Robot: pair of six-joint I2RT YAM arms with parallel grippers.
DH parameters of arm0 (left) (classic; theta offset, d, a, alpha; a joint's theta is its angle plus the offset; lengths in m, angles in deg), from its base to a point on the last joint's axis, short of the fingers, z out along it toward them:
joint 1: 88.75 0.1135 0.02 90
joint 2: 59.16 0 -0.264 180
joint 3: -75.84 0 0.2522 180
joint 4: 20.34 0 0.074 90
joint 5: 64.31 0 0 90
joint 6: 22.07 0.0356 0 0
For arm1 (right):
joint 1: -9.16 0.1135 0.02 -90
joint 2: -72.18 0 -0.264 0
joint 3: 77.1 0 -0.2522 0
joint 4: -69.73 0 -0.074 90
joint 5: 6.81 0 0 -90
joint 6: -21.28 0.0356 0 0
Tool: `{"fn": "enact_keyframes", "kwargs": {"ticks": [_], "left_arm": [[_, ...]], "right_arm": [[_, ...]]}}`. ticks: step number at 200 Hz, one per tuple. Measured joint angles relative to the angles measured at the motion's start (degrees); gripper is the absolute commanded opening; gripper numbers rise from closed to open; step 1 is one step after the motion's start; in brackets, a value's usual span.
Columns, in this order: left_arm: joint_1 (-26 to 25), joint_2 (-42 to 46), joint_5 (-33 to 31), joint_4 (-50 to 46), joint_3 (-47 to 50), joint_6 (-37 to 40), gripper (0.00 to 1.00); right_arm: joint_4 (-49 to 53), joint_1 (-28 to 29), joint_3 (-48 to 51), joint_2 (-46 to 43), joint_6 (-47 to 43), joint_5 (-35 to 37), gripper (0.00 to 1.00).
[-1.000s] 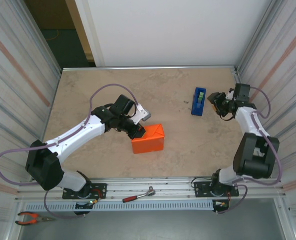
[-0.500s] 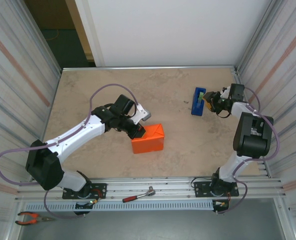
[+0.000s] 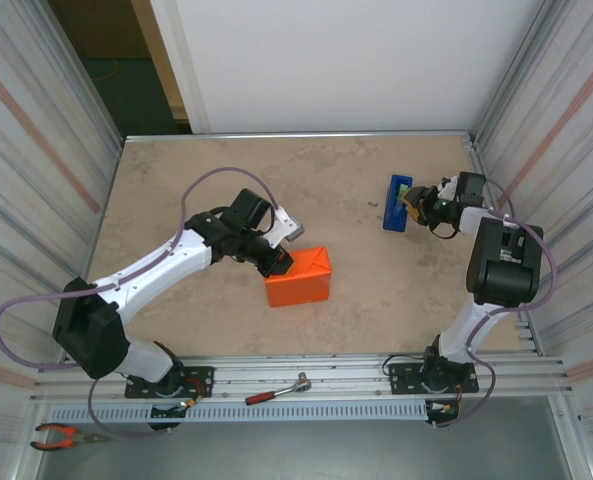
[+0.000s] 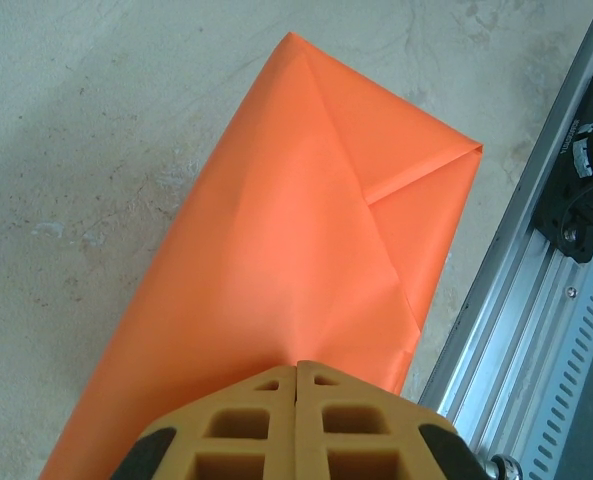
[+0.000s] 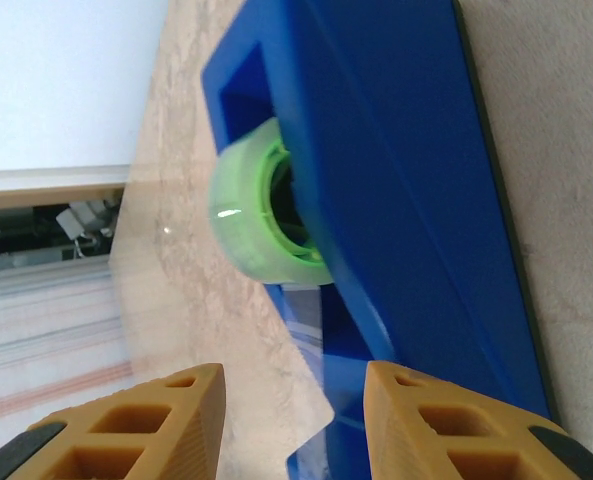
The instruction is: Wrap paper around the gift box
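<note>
Top external view puts the gift box (image 3: 298, 278) just toward 6 o'clock of the middle of the mottled beige table (image 3: 176, 190), a low squarish block already skinned in the paper (image 4: 276, 250). In the left wrist view the paper reads as matte, plain orange and smooth, with crisp diagonal creases meeting in a folded flap at the 2 o'clock end. The left gripper (image 3: 277, 262) sits on the box's 10 o'clock corner, its tan ribbed fingers (image 4: 246, 425) pressed together with the tips against the paper and nothing visibly caught between them; it looks to be pinning a fold down. The right gripper (image 3: 414, 204) is just at 3 o'clock of the blue tape dispenser (image 3: 398, 202), a hard glossy wedge whose long axis runs about 12 to 6 o'clock. Seen from the right wrist, its jaws stand spread around the dispenser's end, below the translucent green tape roll (image 5: 261, 210), with a clear strip of tape (image 5: 306, 320) hanging between them, not yet pinched. From that gripper the box lies at about 8 o'clock, well apart, so the tape likely has to travel that way while the nearer left arm holds the wrap.
</note>
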Motion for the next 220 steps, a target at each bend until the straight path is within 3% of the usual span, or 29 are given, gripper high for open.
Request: {"fn": "enact_keyframes", "kwargs": {"ticks": [96,165,220], "left_arm": [[0.0,-0.1,0.1,0.0,0.0,0.0,0.0],[0.0,-0.1,0.1,0.0,0.0,0.0,0.0],[0.0,-0.2,0.2,0.0,0.0,0.0,0.0]], "right_arm": [[-2.9,0.5,0.2,1.8,0.7,-1.5,0.26],[-5.0,0.7,1.0,2.3,1.6,-2.8,0.26],[-14.0,-0.7,5.0,2.8,6.0,-6.2,0.27]]}}
